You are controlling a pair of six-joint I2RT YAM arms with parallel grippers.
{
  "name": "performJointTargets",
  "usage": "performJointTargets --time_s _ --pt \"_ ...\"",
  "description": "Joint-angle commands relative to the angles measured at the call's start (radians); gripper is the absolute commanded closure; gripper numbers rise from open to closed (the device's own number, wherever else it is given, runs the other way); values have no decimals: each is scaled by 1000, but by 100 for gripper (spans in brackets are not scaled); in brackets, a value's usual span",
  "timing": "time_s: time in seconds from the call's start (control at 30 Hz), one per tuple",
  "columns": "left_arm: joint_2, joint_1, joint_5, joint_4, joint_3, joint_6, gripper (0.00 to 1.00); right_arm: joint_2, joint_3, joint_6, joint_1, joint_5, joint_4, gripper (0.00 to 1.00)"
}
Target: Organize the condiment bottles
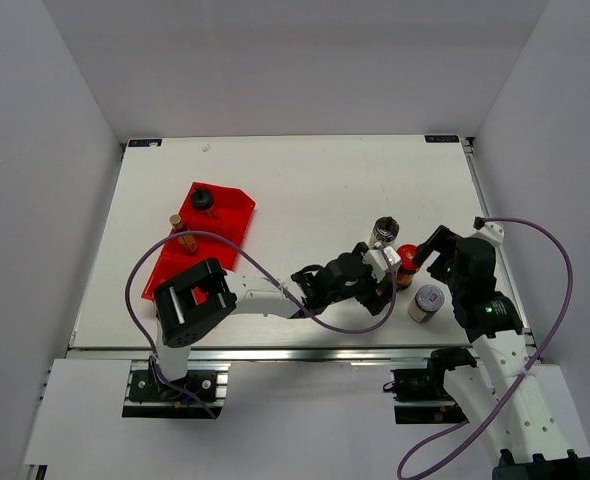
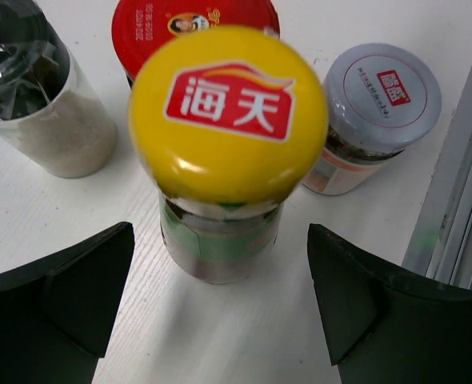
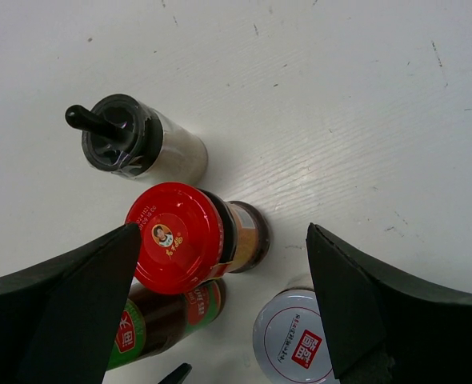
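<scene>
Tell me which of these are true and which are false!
1. The left gripper is open around the yellow-capped bottle. True.
2. The red-capped jar is in the red tray. False: it stands on the table, far from the tray.
3. The white-capped jar stands beside the yellow-capped bottle. True.
4. The right gripper is squeezing a bottle. False: it is open and holds nothing.
5. The red tray has no bottles in it. False: a black-capped bottle and a small one are in it.
</scene>
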Motion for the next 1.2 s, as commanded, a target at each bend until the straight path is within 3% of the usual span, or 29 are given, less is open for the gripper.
performJointTargets --time_s 0.0,0.17,0.33,0.63,0.87,0.93,1.17 --pt "-8 -12 -8 70 37 -4 2 -15 25 5 -3 7 15 11" --pt "15 -15 -106 83 74 -9 2 -23 17 6 -3 6 18 11" --pt "50 -17 -117 84 124 -4 5 -29 13 5 -3 6 25 11" --pt "33 -17 -141 64 109 -9 39 -40 13 5 -3 4 25 11" --pt "-77 -17 -176 75 46 -23 51 -41 6 2 -3 4 25 11" --pt "-108 -17 -196 54 40 -17 61 -43 5 0 -3 4 26 11" --pt "-306 -15 -382 -67 -39 46 62 -43 0 0 -3 -5 29 11"
